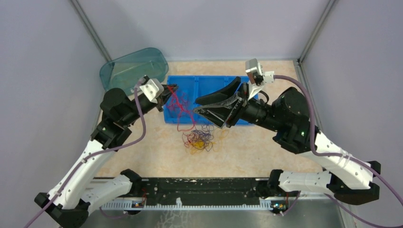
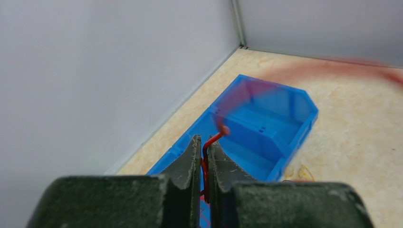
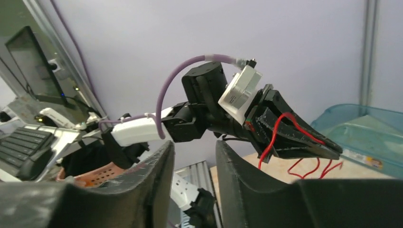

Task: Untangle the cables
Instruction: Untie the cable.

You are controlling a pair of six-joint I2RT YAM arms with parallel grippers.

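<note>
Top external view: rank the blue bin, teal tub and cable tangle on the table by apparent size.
1. Blue bin: largest, though the right gripper hides part of it.
2. Teal tub: somewhat smaller.
3. Cable tangle: clearly smallest.

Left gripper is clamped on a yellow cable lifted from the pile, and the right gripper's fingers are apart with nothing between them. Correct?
One slip: the cable clamped in the left gripper is red, not yellow, as the left wrist view shows. The rest holds: the right gripper has its fingers apart with nothing between them.
</note>
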